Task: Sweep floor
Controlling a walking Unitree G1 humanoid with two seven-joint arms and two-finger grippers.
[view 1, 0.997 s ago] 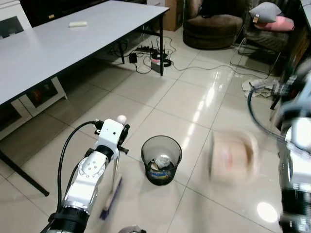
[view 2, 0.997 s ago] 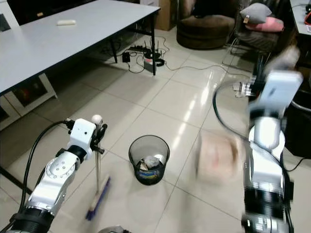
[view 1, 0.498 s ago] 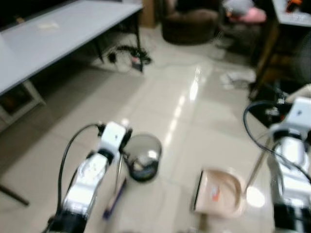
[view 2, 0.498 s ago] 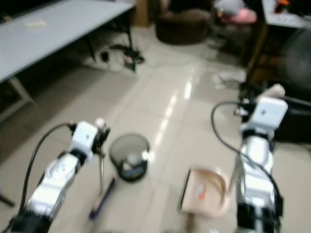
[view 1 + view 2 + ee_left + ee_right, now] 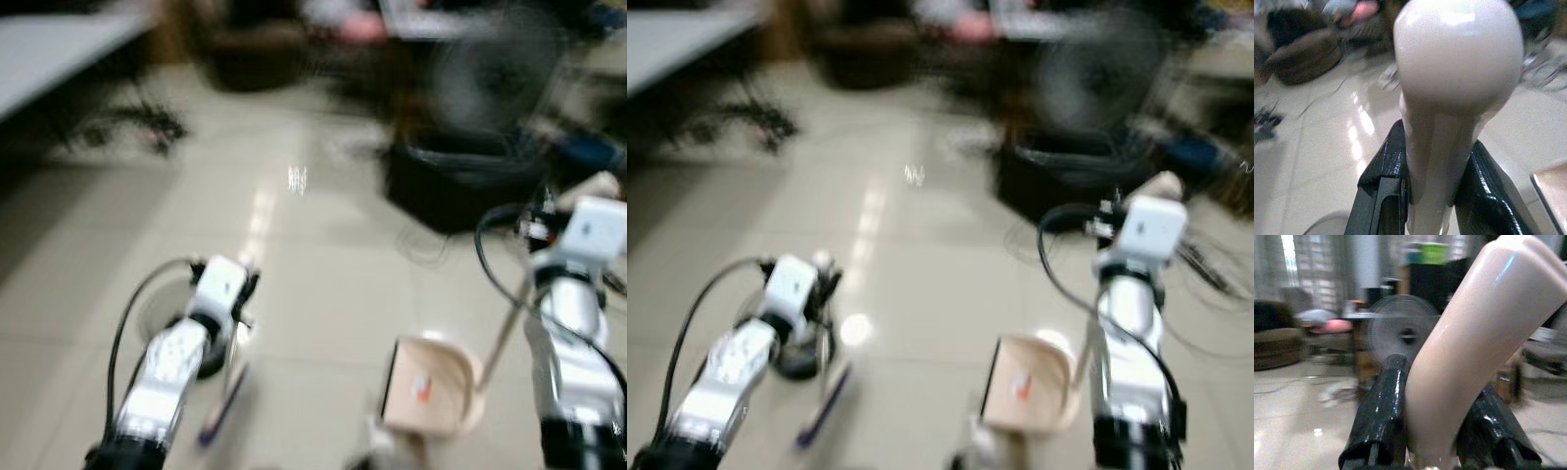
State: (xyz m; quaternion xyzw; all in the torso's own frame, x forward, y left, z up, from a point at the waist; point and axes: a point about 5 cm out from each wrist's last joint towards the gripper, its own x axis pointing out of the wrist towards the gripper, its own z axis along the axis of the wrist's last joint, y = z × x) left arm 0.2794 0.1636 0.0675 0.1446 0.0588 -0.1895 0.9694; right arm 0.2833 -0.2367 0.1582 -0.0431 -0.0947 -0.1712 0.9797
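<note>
Broom (image 5: 227, 387) stands upright at near left, its cream handle clamped between the left gripper (image 5: 1431, 196) fingers, bristles on the tile floor (image 5: 323, 264). Right gripper (image 5: 1435, 431) is closed on the dustpan handle (image 5: 1469, 333); dustpan (image 5: 426, 387) sits near centre-right, a small bin (image 5: 162, 313) behind the left arm. Views blurred. Sweeping judged barely started: no swept pile visible.

In your left eye view the broom (image 5: 223, 406) stands lower left just before the bin (image 5: 162, 323), the dustpan (image 5: 428, 387) lower right, the fan (image 5: 490, 73) upper right.
</note>
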